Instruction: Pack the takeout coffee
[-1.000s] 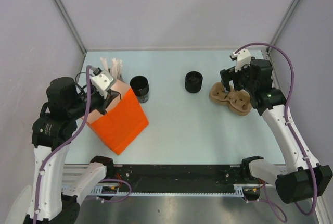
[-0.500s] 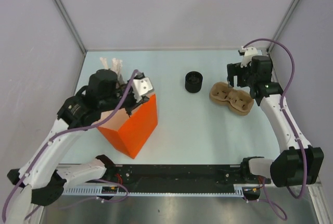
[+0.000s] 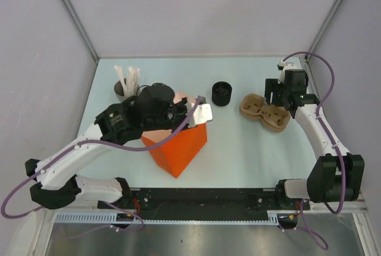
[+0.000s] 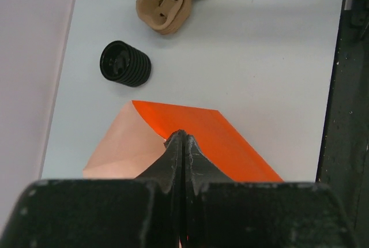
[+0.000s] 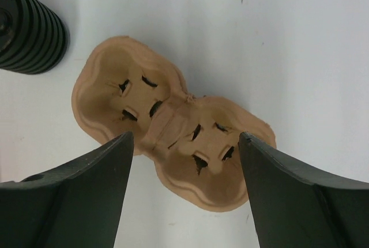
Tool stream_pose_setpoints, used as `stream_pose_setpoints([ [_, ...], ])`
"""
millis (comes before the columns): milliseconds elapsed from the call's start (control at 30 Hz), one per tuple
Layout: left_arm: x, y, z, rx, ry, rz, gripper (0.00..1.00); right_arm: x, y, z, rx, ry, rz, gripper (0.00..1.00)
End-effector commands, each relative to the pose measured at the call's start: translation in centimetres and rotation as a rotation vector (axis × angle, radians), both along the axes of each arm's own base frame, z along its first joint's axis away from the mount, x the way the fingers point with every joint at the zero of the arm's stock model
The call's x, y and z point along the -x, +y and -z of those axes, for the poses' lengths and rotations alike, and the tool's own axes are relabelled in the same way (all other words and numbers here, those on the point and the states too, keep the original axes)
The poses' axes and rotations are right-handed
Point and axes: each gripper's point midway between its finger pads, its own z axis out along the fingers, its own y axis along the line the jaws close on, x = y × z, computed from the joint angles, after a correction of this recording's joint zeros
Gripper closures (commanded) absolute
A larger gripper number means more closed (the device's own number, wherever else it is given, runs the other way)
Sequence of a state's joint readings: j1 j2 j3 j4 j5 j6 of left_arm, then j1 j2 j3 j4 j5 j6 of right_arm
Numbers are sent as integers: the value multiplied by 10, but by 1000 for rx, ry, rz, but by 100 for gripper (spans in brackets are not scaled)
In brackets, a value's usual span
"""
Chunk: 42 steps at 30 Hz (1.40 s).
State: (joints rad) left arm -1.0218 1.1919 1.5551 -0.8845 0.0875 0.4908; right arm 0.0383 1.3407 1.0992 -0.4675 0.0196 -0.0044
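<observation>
The takeout coffee [image 3: 221,93], a black ribbed cup with a black lid, stands at the back middle of the table and also shows in the left wrist view [image 4: 125,64]. My left gripper [image 3: 191,120] is shut on the top edge of an orange paper bag [image 3: 178,146]; in the left wrist view its jaws [image 4: 181,136] pinch the bag's rim [image 4: 196,124]. My right gripper [image 3: 278,94] is open and empty, hovering over a brown cardboard cup carrier [image 3: 264,112]; its fingertips [image 5: 184,144] straddle the carrier [image 5: 173,121]. The unlidded black cup is hidden.
A grey cup of white straws [image 3: 125,83] stands at the back left, behind my left arm. The table's right edge and frame post lie close to my right arm.
My left arm has dragged the orange bag to the right, toward the middle of the table, covering the unlidded black cup. My right gripper has come down toward the carrier.
</observation>
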Motion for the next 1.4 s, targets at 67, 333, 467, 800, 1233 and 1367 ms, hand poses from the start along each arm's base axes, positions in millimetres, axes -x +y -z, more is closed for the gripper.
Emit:
stream_pose_setpoints([
  [67,1,-36,-1,-51,-135,12,100,8,3,8,-41,-16,24,22],
  [333,23,-81,9,-100,-169,68,89,3,9,29,-41,21,33,22],
  [467,20,-84,-6,-71,-178,44,65,1,16,33,-6,24,33,22],
  [800,-5,-57,-36,-9,-223,-66,0,-6,12,52,27,55,82,27],
  [1233,-23,-3,-77,82,-256,-170,0,-5,19,76,35,123,75,35],
  [1367,-30,19,-85,108,-261,-213,0,-4,22,76,38,124,67,42],
])
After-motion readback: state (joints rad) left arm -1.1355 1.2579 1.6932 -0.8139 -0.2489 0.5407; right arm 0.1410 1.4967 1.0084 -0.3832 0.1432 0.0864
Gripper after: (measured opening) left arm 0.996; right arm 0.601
